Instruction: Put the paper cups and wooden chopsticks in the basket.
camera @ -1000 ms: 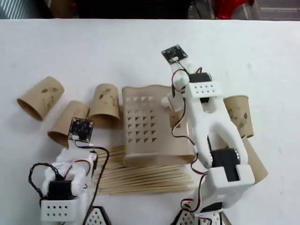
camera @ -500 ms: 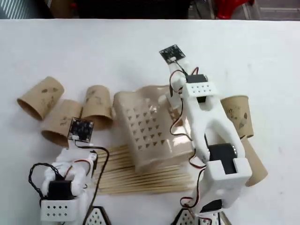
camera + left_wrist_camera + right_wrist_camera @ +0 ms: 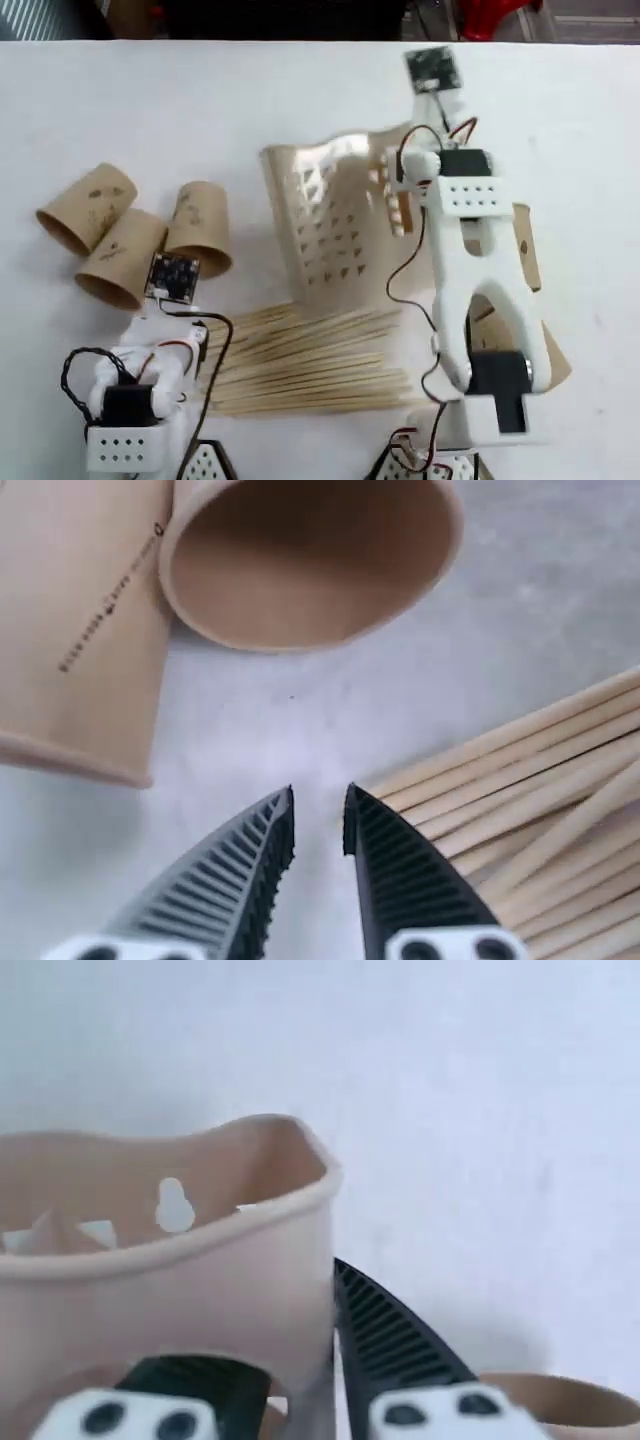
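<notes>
paper cups (image 3: 200, 225) 5 | basket (image 3: 320, 220) 1 | left pincer (image 3: 318, 800) spread | right pincer (image 3: 315, 1300) pinching basket

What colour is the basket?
The basket is pale beige, almost cream. The right wrist view shows it best.

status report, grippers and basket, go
Right gripper shut on basket wall, basket tipped up. Left gripper open, empty, beside chopsticks. Paper cups lying on table.

Slightly parted claw (image 3: 319, 796) — cups (image 3: 300, 560), chopsticks (image 3: 520, 770) close by.
</notes>
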### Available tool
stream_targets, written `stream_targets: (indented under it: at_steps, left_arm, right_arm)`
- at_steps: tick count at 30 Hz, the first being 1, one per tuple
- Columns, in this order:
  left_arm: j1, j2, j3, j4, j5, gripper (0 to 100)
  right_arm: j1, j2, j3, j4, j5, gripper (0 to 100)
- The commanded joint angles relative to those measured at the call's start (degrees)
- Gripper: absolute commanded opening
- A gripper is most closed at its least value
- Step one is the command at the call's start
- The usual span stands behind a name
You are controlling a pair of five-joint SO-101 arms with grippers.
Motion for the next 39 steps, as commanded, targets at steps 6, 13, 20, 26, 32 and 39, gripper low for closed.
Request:
stream_targets:
  at_steps: [6,13,20,26,32,39]
  left_arm:
    - [0.40,0.04,-0.09,0.18,-0.35,10]
    - [0.40,0.04,-0.09,0.18,-0.35,10]
    - [0.40,0.04,-0.09,0.18,-0.35,10]
    - [0.40,0.04,-0.09,0.18,-0.35,10]
    - [0.40,0.04,-0.09,0.18,-0.35,10]
    - [0.40,0.04,-0.09,0.18,-0.35,10]
  right_arm:
    - [-0.40,-8.22,-2.81,-16.13,-11.08,1.6]
    - [-4.70,0.04,5.63,-41.10,-18.81,1.6]
    - [-3.56,8.84,10.81,-54.37,-18.73,1.6]
    - [-3.38,7.87,17.76,-53.49,-15.74,1.6]
    - [-3.74,1.01,27.78,-53.49,-14.86,1.6]
    - [-3.74,-10.59,39.47,-53.23,-14.77,1.9]
